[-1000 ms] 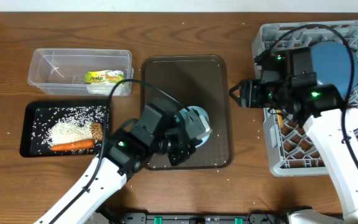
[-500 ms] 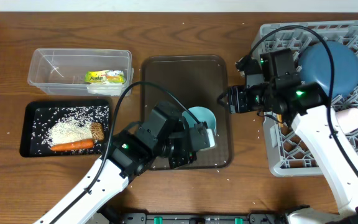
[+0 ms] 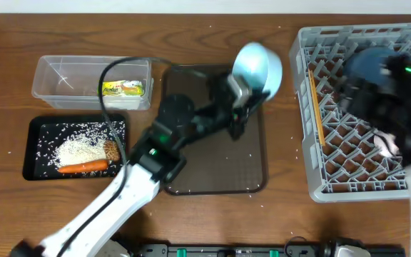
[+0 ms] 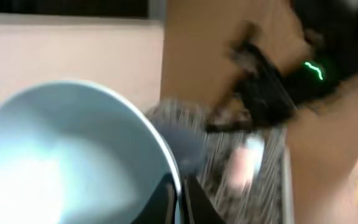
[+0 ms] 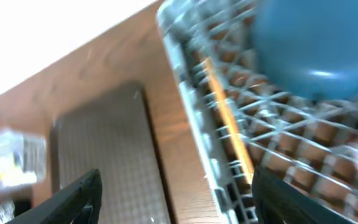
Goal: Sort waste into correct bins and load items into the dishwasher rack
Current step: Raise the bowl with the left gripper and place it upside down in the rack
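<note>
Waste [image 3: 77, 150] still out, dark-blue plate [image 3: 364, 66] and chopsticks [image 3: 315, 107] in dishwasher rack [image 3: 328, 187]; left gripper [image 3: 240, 91] clenched on light-blue cup [image 3: 259, 66] just left of rack, not yet loaded; right gripper [image 5: 176, 186] spread empty over rack.

The light-blue cup [image 3: 257, 68] hangs tilted beside the grey rack [image 3: 348, 164]; dark-blue plate [image 3: 359, 66], seemingly propped, inside.

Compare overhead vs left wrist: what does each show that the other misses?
Overhead only: the clear tub with the wrapper, the black tray with rice and the carrot, and the brown serving tray. Left wrist only: a close-up of the left gripper pinched on the rim of the light-blue cup. Both: that cup, the rack and the blurred right arm.
</note>
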{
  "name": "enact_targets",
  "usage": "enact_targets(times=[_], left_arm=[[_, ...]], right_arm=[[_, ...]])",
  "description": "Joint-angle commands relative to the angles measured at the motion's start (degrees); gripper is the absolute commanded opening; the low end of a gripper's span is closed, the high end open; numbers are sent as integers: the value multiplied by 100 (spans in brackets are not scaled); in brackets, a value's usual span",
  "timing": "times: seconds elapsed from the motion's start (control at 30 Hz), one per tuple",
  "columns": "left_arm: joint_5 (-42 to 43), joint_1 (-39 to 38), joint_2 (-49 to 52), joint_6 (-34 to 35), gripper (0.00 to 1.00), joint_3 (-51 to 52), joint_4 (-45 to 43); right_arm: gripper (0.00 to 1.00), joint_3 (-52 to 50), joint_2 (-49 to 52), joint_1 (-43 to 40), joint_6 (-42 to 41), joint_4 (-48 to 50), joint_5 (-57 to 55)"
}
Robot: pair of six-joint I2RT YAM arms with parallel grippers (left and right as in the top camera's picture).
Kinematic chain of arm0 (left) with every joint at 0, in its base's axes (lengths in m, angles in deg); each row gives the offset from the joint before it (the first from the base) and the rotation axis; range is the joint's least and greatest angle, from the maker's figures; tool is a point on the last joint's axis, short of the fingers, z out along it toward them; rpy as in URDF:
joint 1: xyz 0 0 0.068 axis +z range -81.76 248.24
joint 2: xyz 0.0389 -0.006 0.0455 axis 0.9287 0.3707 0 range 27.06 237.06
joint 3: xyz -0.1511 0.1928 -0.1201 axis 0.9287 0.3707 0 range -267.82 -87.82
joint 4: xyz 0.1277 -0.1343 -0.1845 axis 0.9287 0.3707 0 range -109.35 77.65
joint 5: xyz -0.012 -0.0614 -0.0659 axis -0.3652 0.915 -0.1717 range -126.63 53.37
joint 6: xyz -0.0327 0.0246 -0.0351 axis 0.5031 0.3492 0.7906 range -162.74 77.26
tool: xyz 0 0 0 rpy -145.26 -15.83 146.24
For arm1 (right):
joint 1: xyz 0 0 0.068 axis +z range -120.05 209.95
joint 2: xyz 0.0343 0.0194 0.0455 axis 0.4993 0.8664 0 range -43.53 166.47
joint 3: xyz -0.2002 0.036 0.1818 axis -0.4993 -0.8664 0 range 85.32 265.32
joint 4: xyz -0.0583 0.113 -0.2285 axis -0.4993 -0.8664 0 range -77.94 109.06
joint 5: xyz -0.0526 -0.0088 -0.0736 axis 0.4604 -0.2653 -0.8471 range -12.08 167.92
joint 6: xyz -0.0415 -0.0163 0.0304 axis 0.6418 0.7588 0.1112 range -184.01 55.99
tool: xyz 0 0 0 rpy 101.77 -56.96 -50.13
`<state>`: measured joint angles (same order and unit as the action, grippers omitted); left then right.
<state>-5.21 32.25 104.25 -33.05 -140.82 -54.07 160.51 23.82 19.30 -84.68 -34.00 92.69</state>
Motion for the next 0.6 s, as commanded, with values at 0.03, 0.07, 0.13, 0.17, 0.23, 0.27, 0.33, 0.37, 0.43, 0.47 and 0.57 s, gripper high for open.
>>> enact_targets(times=[0.03, 0.07, 0.13, 0.17, 0.23, 0.27, 0.33, 0.37, 0.43, 0.47, 0.57], left_arm=[[409, 9, 1285, 2780, 6, -317, -1327], [514, -9, 1628, 3193, 6, -472, -1681], [643, -35, 2212, 3908, 6, -787, -2218], [704, -55, 2483, 4188, 6, -951, -2457], [796, -118, 3010, 4754, 6, -1305, -2922], [826, -164, 3259, 4975, 6, -1488, -3126], [826, -251, 3620, 5313, 6, -1779, -3307], [824, -297, 3768, 5458, 6, -1899, -3338], [785, -393, 4041, 5681, 6, -2100, -3344], [758, -435, 4148, 5766, 6, -2166, -3355], [562, -525, 4446, 5995, 6, -2240, -3357]], right_arm=[[73, 74, -315, -415, -286, -334, 0], [74, 74, -341, -459, -286, -439, 0], [74, 74, -337, -483, -286, -627, -7], [74, 72, -323, -481, -286, -673, -17], [74, 72, -282, -481, -286, -756, -46], [74, 72, -258, -481, -286, -780, -76], [75, 72, -216, -481, -286, -807, -149], [74, 72, -197, -481, -286, -807, -153], [74, 72, -151, -481, -289, -807, -149], [74, 72, -131, -481, -289, -804, -151], [74, 72, -94, -481, -291, -800, -151]])
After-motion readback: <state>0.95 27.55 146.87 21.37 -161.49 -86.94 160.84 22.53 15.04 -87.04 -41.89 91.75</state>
